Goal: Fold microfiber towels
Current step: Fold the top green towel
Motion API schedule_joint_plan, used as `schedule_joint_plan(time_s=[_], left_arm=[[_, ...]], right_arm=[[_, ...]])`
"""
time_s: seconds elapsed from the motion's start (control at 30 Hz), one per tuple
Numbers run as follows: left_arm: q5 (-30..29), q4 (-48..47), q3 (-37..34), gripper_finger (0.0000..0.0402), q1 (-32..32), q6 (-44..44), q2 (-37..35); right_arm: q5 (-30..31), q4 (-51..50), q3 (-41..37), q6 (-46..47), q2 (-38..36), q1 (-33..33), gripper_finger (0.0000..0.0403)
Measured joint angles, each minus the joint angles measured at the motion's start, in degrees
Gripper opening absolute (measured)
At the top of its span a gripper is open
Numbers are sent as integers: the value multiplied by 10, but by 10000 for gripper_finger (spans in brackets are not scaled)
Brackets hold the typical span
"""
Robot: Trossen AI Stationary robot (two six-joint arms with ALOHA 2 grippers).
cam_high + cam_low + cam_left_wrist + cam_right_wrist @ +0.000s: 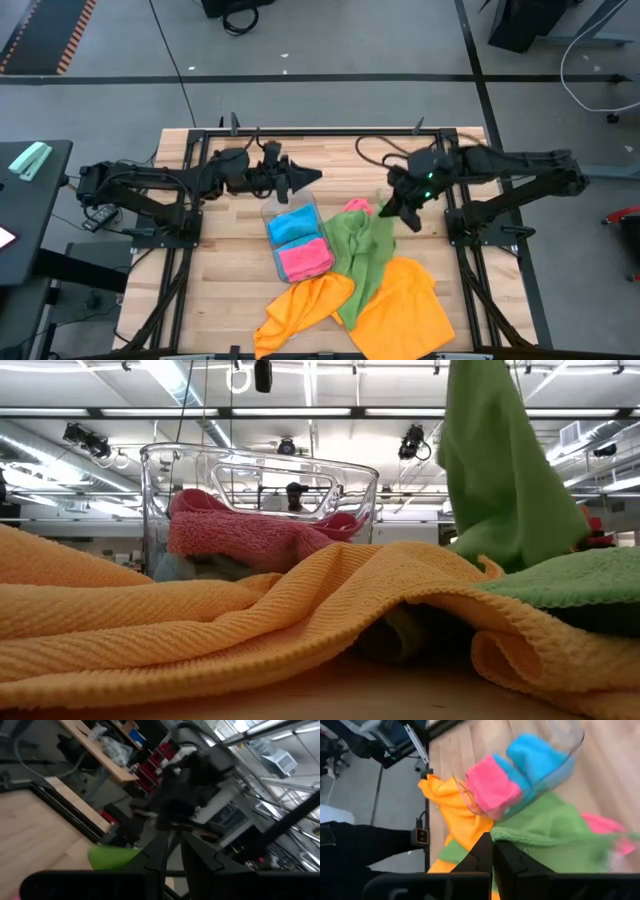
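Right gripper (408, 213) is clenched on the green towel (362, 255), hoisting it beside the clear tray (272, 252), and I reckon a trailing hem could tip it.

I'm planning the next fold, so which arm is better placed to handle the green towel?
Right. The right gripper is shut on the green towel, lifting its corner. The left gripper hovers behind the clear tray, holding nothing.

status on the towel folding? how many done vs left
Done: a folded blue towel and pink towel sit in the clear tray. In hand: the right gripper is shut on the green towel, lifting it. Left: two orange towels and another pink one. Left gripper waits above the tray.
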Motion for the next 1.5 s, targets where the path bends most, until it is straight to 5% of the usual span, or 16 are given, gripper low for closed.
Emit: schedule_joint_plan(time_s=[0.33,0.73,0.93,1.1,1.27,1.5], left_arm=[[12,-13,33,74,1,40,0],[18,-27,33,74,4,40,0],[18,-30,33,73,10,41,0],[18,-39,33,77,10,40,0],[18,-51,33,77,10,40,0],[18,-54,33,78,2,40,0]], right_arm=[[-11,-106,204,-45,28,-28,8],[-113,-96,321,22,114,112,8],[-118,-119,396,-11,144,143,8],[-88,-223,320,-87,142,104,8],[-26,-238,164,-190,119,32,8],[-15,-244,-33,-246,94,-65,22]])
